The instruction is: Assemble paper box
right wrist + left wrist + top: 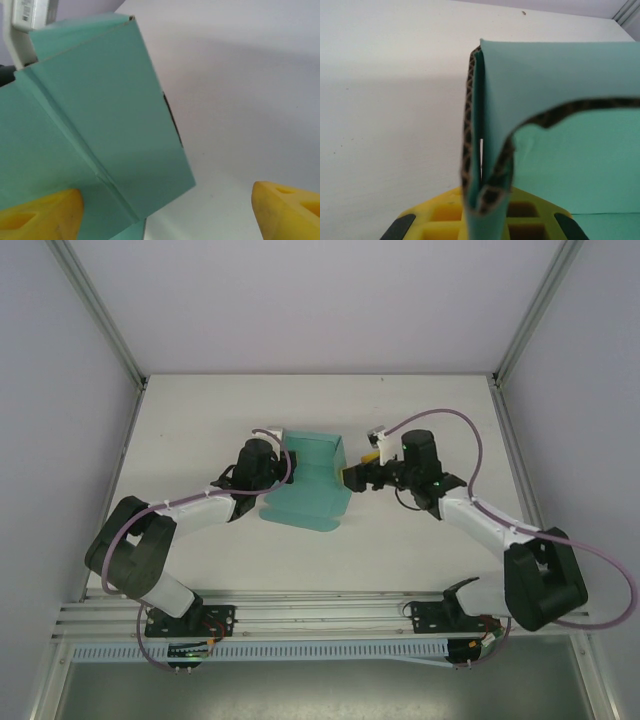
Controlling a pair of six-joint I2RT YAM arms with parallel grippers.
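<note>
Nearest to the left wrist camera are the yellow fingers (442, 215) of the left gripper (487, 212), at 6 o'clock in that view. They are closed on a doubled fold of the paper box (560, 75), which rises from between them toward 12 o'clock.

In the overhead view the teal box sits near the middle of the white table (200, 420). It is partly folded, with one wall upright at its 12 o'clock end and a flat panel lying toward 6 o'clock. The left gripper holds it from the 9 o'clock side. The right gripper (167, 195) is at the 3 o'clock side with its jaws spread wide and holding nothing; one finger is behind a panel, the other over bare table.

I judge the card to be very light, so it will slide on the table if pushed without support. The panels look fairly stiff but will bend easily at the creases, and a hard pinch could crush them. The best hold is on a flat panel close to a crease, not on a loose flap tip.

The left wrist view shows a brown fluted edge (467, 125), so the card is corrugated; the overhead view is too far away to tell this. The right wrist view shows the crease lines on the outer panels. The overhead view gives the whole layout of both arms around the box.
</note>
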